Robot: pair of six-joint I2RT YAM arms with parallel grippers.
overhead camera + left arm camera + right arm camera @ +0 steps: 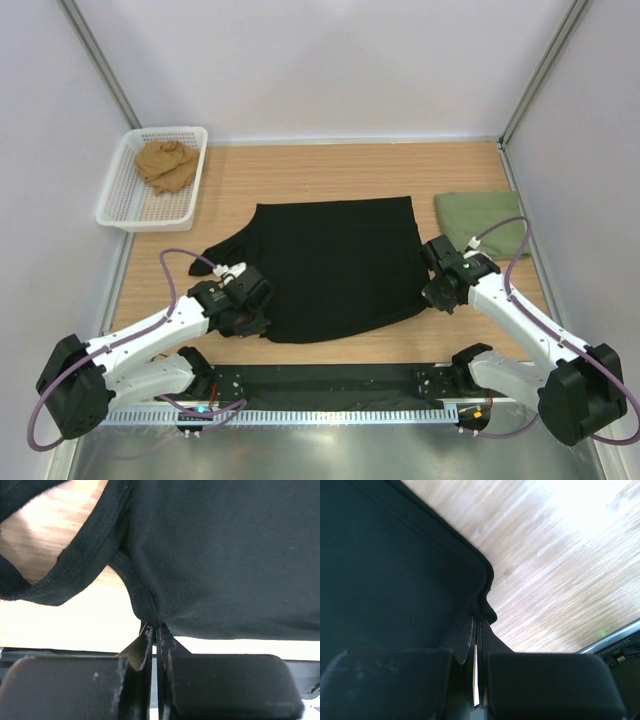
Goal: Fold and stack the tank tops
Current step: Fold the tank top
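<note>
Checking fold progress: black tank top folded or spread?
Spread. Black tank top lies flat, straps out left; left claw and right claw pinch its near edge.

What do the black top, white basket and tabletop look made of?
The black tank top: soft matte knit, probably cotton jersey; fine weave and a stitched hem show close up. The white mesh basket: rigid plastic, by its moulded lattice. The table: wood or wood-look laminate; streaky grain, slight sheen.

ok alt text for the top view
A black tank top lies spread on a wooden table, left gripper and right gripper shut on its near edge. Folded green top at right; white basket with tan cloth far left.
</note>
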